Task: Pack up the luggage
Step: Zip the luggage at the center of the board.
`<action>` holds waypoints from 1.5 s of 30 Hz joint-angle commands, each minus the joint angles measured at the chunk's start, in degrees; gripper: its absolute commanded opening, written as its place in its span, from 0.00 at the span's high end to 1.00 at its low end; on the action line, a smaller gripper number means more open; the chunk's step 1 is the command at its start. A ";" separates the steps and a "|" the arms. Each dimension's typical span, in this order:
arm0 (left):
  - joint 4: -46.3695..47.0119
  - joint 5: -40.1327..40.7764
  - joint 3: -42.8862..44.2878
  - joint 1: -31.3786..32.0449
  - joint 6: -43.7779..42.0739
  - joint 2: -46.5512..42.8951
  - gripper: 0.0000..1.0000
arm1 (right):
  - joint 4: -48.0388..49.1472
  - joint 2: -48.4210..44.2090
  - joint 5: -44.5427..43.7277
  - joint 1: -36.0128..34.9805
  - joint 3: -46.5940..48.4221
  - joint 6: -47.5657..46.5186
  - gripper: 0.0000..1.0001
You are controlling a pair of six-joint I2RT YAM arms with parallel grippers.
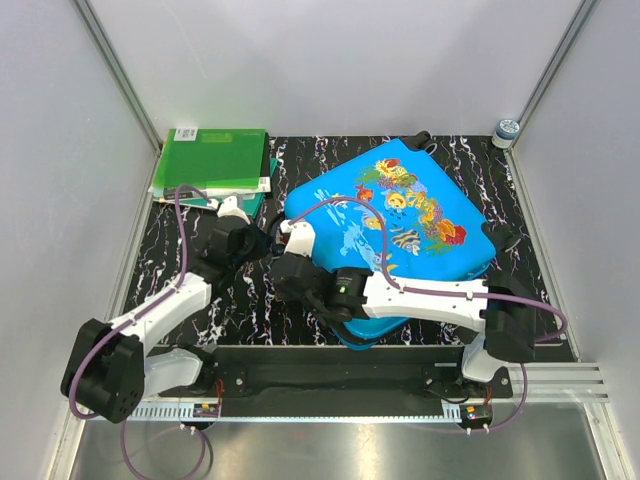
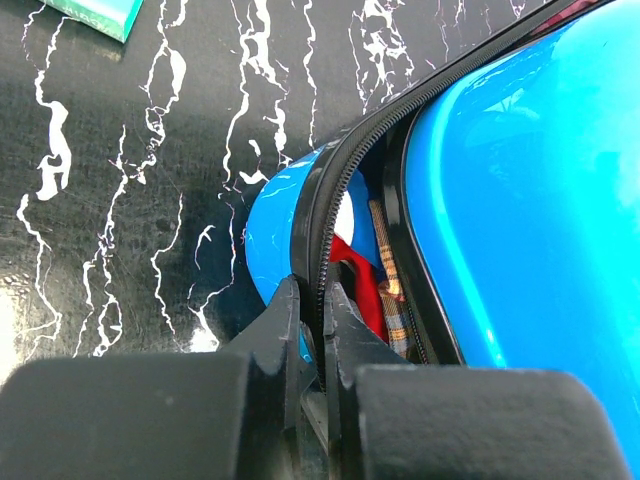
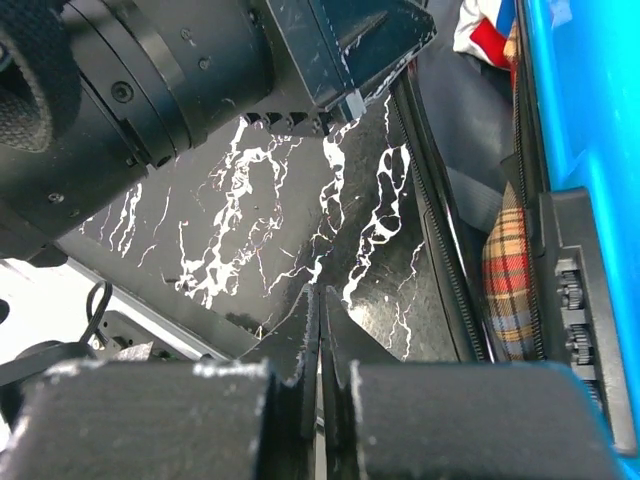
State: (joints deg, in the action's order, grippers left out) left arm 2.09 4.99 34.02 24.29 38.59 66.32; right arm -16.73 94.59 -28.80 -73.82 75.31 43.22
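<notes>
The luggage point(image 1: 420, 215), bright blue with a fish print, lies flat on the black marbled table with its lid slightly ajar. My left gripper point(image 1: 266, 240) is at its left corner. In the left wrist view the left gripper point(image 2: 318, 290) is shut on the black zipper edge point(image 2: 332, 190) of the lower shell. Red cloth point(image 2: 362, 290) and plaid cloth point(image 2: 395, 300) show in the gap under the lid point(image 2: 520, 200). My right gripper point(image 3: 321, 292) is shut on nothing, hovering over the table beside the luggage point(image 3: 590, 120), just below the left gripper point(image 3: 365, 45).
Green folders point(image 1: 212, 160) are stacked at the back left of the table. A small blue-capped jar point(image 1: 507, 130) stands at the back right corner. Grey walls close in both sides. The right arm point(image 1: 430, 295) lies across the luggage's near edge.
</notes>
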 commanded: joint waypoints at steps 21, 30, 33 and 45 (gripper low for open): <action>-12.54 -5.87 15.72 2.16 -10.55 -5.50 0.14 | -28.35 -25.67 5.66 46.90 8.89 -17.46 0.03; -14.39 -2.79 11.51 2.34 -13.80 -14.02 0.01 | -32.83 -34.02 -2.64 62.38 3.36 -12.99 0.00; -14.39 -4.38 9.67 4.61 -14.68 -16.40 0.01 | -34.15 -33.51 6.66 75.45 0.99 -11.23 0.00; -10.79 -11.05 -2.19 16.48 -14.42 -26.76 0.10 | -30.30 -29.99 19.30 86.83 -10.62 -7.80 0.00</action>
State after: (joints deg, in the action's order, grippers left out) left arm -13.21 -2.57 34.35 38.81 25.19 43.44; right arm -49.65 63.96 -13.93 12.53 64.47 33.98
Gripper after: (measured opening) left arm 0.906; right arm 0.994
